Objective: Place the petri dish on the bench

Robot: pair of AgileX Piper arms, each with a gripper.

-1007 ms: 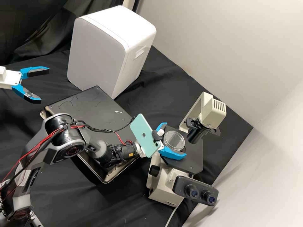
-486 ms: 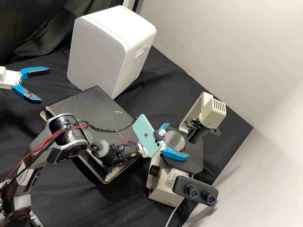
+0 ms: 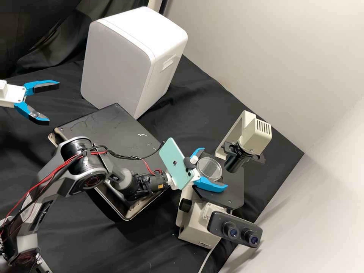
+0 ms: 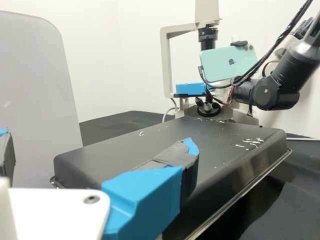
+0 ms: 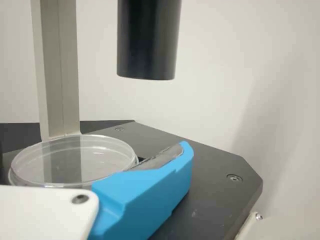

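— Where is your right gripper?
— My right gripper (image 3: 214, 168) sits around the dish (image 5: 75, 160). I cannot tell whether it is pinching the dish or only bracketing it. The dish lies flat on the microscope (image 3: 204, 223) stage (image 3: 232, 182), near the black barrel (image 5: 147, 40) that hangs over the stage.
— And your left?
— My left gripper (image 3: 48, 101) hangs spread wide with nothing in it, over the bench (image 3: 197, 98). It is near the black tray (image 3: 110, 129) and well apart from the dish. A white box (image 3: 129, 57) stands just beyond the tray.
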